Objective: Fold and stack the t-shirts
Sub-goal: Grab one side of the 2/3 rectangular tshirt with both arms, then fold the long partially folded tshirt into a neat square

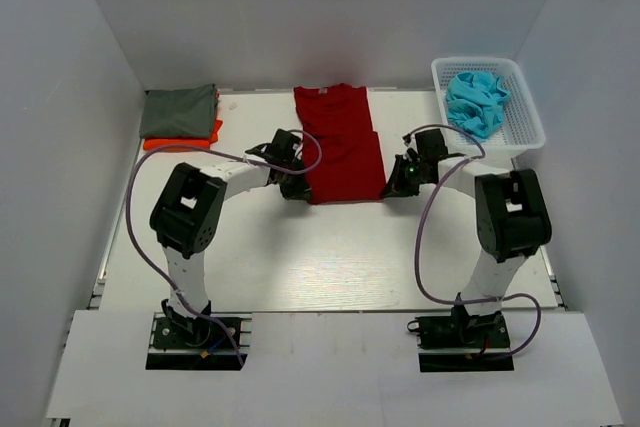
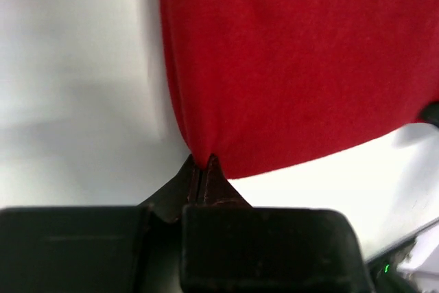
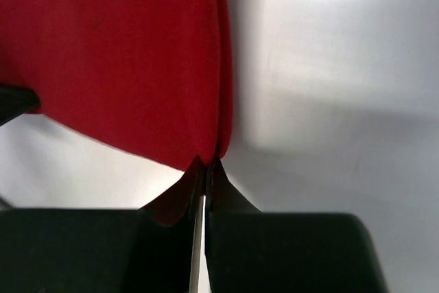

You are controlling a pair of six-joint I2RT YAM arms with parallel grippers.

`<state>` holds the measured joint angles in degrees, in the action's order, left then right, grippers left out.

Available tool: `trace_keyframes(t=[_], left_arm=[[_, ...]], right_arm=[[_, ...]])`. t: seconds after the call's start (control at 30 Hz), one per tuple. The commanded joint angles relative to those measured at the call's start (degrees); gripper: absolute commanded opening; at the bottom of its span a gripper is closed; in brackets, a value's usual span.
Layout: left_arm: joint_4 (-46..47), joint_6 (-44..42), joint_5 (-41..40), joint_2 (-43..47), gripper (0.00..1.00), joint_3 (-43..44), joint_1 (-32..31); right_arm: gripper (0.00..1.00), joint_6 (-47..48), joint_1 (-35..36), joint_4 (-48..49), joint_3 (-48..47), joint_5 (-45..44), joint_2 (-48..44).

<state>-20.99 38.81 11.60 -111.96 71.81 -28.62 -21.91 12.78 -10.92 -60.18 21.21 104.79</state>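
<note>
- White table (image 1: 330,257), boxed in by pale walls (image 1: 330,7) at the back and on both sides; both arm bases are bolted at its near edge.
- Dark red t-shirt (image 1: 338,142): lies flat at the middle of the table as a long narrow strip running away from the arms. The collar is at the far end and the hem is nearest the bases.
- Left gripper (image 1: 302,192): at the near left corner of the dark red t-shirt, low over the table. In the left wrist view its fingers are pressed together with a pinch of red cloth between the tips, and the rest of the shirt spreads up and to the right from that point.
- Right gripper (image 1: 390,190): at the near right corner of the same shirt, level with the other gripper. In the right wrist view the fingers are clamped on the corner of the hem, and the cloth spreads up and to the left.
- Grey-green t-shirt (image 1: 180,110): folded, at the far left corner of the table, on top of the orange one.
- Orange t-shirt (image 1: 185,140): folded beneath it, with only its near edge showing.
- Basket (image 1: 520,132): white plastic lattice, at the far right corner, well apart from both grippers.
- Turquoise t-shirts (image 1: 478,102): crumpled in a heap inside the basket.
</note>
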Motion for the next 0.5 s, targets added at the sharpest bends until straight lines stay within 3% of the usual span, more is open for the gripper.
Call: trace_keyframes(t=[0.0,0.13,0.23,0.37,0.47], left_arm=[[-7.91,0.04,0.96,9.2,0.0,-4.47,-2.31],[-18.25,0.04,7.29,17.11,0.0,-5.72,-4.33],[-24.6,0.04,9.67,22.38,0.0,-3.53,-4.86],[-34.36,-0.57,6.25,25.91,0.0,6.29,-4.34],[-33.42,-0.05,7.12,26.62,0.0,8.69,-3.55]], right_arm=[[0.0,1.26,0.32,-7.26,3.92,1.73,-9.84],[0.0,1.25,0.06,-16.75,7.01,1.56,-21.18],[0.0,3.36,0.14,-30.17,4.03,1.73,-27.51],[0.0,2.93,-0.12,-38.29,-2.81,1.38,-30.26],[0.0,2.23,-0.03,-40.23,-8.8,2.25,-29.56]])
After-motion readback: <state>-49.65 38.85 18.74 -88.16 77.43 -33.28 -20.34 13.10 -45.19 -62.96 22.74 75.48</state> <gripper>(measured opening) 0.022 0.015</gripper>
